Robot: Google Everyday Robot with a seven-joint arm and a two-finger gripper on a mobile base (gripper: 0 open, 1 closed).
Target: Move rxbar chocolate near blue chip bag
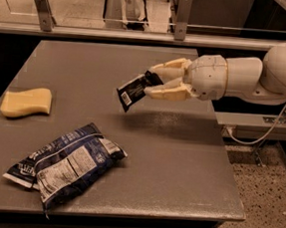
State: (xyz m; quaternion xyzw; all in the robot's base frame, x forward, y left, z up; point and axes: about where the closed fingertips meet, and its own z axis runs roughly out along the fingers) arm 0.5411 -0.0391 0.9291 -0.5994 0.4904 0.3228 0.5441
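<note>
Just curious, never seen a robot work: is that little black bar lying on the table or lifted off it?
Lifted. The gripper is shut on the rxbar chocolate, holding it tilted above the table.

This looks like a robotics test lab: a plain grey worktop (179,159) backed by a glass partition (77,3) on metal posts (41,4), with a speckled hard floor (270,197) beside it. The white arm's gripper (153,82) hangs over the worktop's middle, jaws pinching the rxbar chocolate (133,91).

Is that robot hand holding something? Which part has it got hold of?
Yes: the gripper pinches the black snack bar by its upper right end, above the table.
</note>
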